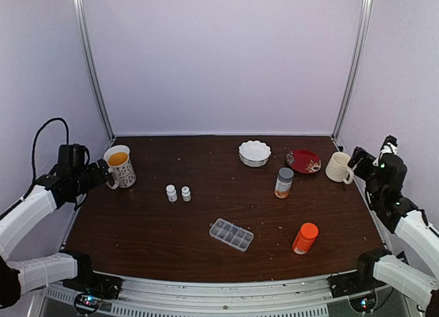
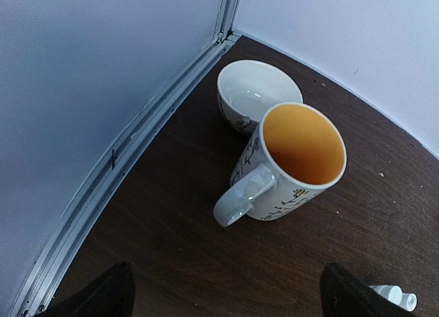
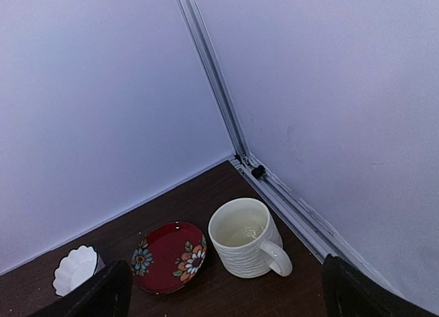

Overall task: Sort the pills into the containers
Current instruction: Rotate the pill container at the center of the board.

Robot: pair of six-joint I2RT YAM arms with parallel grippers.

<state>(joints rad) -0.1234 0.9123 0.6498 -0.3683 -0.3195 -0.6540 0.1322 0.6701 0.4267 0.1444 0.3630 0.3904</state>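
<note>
The left claw is seen at the far left edge of the bench; its two dark fingers are spread wide apart and nothing is held between them; a mug with an orange inside is stood upright near it, with the handle turned toward the claw but not touched by it; a small white bowl is set just behind that mug; two tiny white bottles are stood side by side a little further right; the clear box with little compartments is laid flat near the front middle of the bench, well apart from both claws; whether any pills lie in it cannot be told, as they are too small to be seen; a white wavy bowl is placed toward the back; a bottle with a grey cap is stood to the right of that bowl and the box; a red plate with flowers is laid just beside a cream mug; an orange bottle is stood near the front right; the right claw is seen at the far right, near the cream mug; it is opened wide and nothing is held in it.
</note>
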